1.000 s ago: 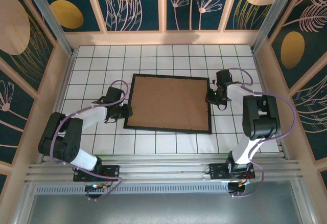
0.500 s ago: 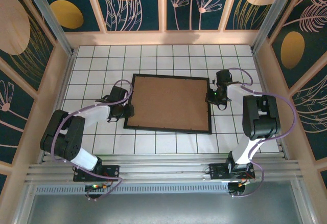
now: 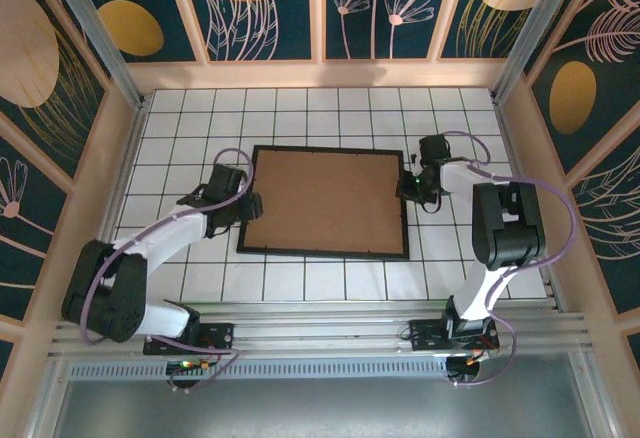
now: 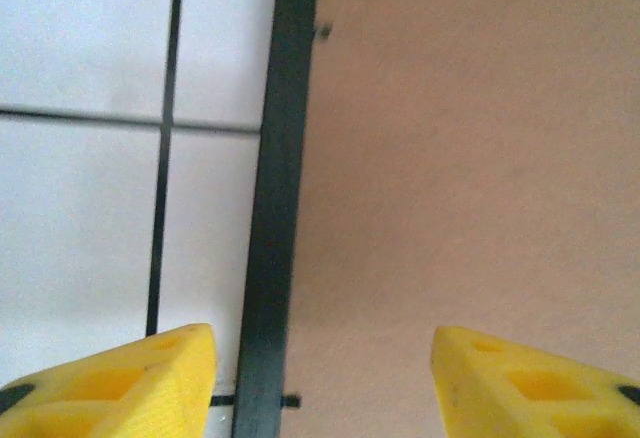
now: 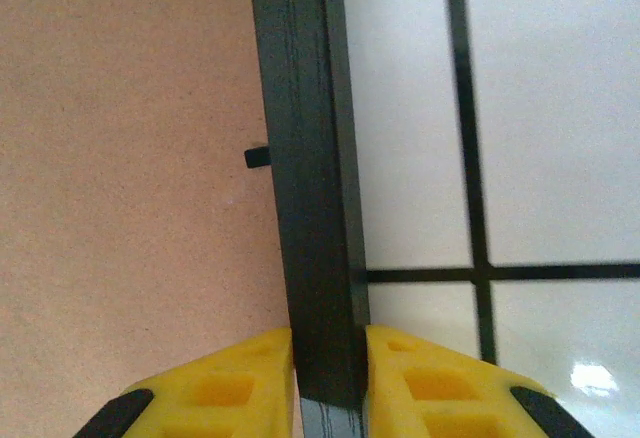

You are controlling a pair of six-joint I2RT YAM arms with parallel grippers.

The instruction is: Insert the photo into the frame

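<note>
Your black frame (image 3: 320,254) shows brown backing board (image 3: 325,198); right gripper (image 5: 330,373) clamps its 3 o'clock rail, left gripper (image 4: 320,378) gapes at 9

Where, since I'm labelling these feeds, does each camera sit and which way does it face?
Top external: fixed above and behind the arms, looking down on the tiled table; both show from their bases, flanking the frame.
Left wrist: on the left arm's wrist, looking down past the open left gripper, the frame's edge between its fingers.
Right wrist: on the right arm's wrist, looking down at the right gripper clamped on the frame's opposite edge.
Shared: all three show the frame, brown backing board and white tiles.
</note>
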